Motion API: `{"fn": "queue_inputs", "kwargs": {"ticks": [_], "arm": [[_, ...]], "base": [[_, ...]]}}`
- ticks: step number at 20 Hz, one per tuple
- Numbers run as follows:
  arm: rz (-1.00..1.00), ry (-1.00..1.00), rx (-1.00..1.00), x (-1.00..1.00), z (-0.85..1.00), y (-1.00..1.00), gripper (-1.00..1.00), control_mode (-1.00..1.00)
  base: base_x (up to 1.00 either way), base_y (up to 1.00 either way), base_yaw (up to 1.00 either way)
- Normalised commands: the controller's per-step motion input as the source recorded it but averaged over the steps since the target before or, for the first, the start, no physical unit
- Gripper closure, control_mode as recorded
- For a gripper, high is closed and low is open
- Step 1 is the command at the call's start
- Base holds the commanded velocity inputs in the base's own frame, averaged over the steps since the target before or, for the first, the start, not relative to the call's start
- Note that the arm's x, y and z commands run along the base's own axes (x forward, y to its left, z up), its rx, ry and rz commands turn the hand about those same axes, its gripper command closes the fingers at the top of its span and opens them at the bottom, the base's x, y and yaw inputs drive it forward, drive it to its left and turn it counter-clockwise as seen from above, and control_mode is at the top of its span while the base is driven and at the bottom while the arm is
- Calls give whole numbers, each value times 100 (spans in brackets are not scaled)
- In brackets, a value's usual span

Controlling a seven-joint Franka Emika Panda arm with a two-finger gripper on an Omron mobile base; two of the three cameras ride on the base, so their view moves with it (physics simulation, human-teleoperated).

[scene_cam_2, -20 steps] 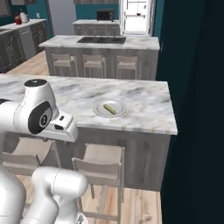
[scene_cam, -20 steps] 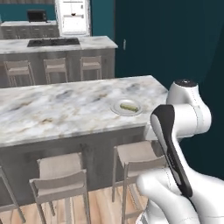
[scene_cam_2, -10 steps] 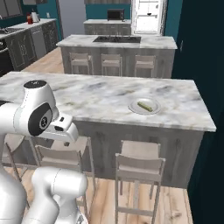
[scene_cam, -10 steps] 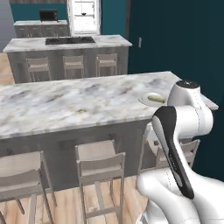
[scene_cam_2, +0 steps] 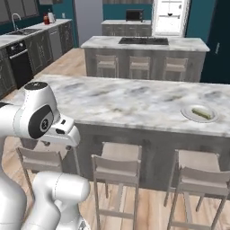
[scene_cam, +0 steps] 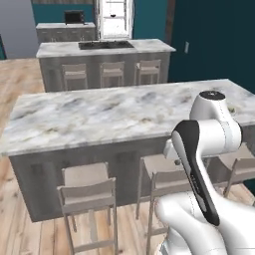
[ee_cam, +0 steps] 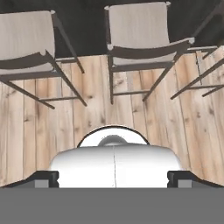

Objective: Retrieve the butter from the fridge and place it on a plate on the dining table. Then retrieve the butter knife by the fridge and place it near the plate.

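The butter, a small pale olive stick, lies on the round pale plate near the right end of the dining table. That marbled top also spans the left base view as the dining table. My gripper points down at the wooden floor in front of the stools, its dark fingertips wide apart and open, with nothing between them. A tall white shelved unit at the far back looks like the fridge. The butter knife is out of view.
Pale stools line the near side of the table, and I see them from above as stools. Behind the table stands a stove-topped counter with more stools. Dark cabinets with a sink run along the left wall.
The whole picture has shifted as the base drives along the table. The plate with the butter has slid right in the right base view. The gripper stays open.
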Motion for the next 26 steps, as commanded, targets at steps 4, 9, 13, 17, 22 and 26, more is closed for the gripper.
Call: {"fn": "queue_inputs", "kwargs": {"ticks": [4, 9, 13, 17, 22, 26], "arm": [[0, 0, 0, 0, 0, 0, -100, 100], [0, 0, 0, 0, 0, 0, -100, 100], [0, 0, 0, 0, 0, 0, -100, 100], [0, 0, 0, 0, 0, 0, -100, 100], [0, 0, 0, 0, 0, 0, -100, 100], [0, 0, 0, 0, 0, 0, -100, 100]], "base": [[-6, 100, 2], [-1, 100, 3], [0, 100, 5], [0, 100, 8], [0, 100, 5], [2, 100, 2]]}}
